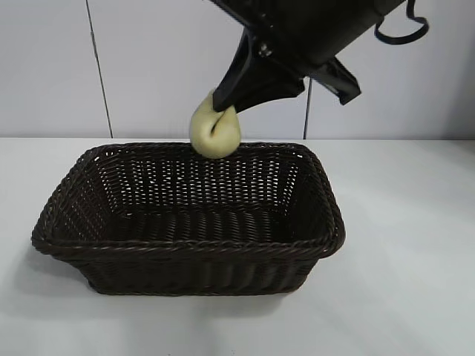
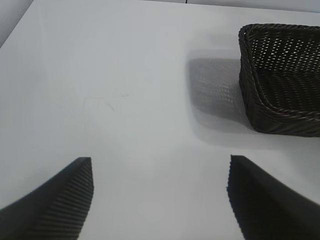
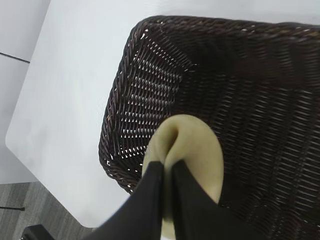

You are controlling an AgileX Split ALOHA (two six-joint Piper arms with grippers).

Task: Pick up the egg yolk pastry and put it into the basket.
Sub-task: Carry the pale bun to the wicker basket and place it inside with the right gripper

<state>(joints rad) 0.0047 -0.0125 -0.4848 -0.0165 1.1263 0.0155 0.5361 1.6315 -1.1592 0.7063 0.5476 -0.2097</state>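
My right gripper (image 1: 220, 119) is shut on the egg yolk pastry (image 1: 216, 133), a pale yellow bun squeezed into a fold between the black fingers. It hangs above the far rim of the dark brown wicker basket (image 1: 67, 245). In the right wrist view the pastry (image 3: 197, 150) sits pinched in my right gripper (image 3: 167, 167) over the basket's inside, near one corner (image 3: 125, 100). My left gripper (image 2: 160, 167) is open and empty over bare table, with the basket's end (image 2: 250, 105) off to one side.
The basket stands on a white table (image 1: 415, 222). A white panelled wall is behind it. In the right wrist view the table's edge (image 3: 30, 155) and grey floor show beyond the basket.
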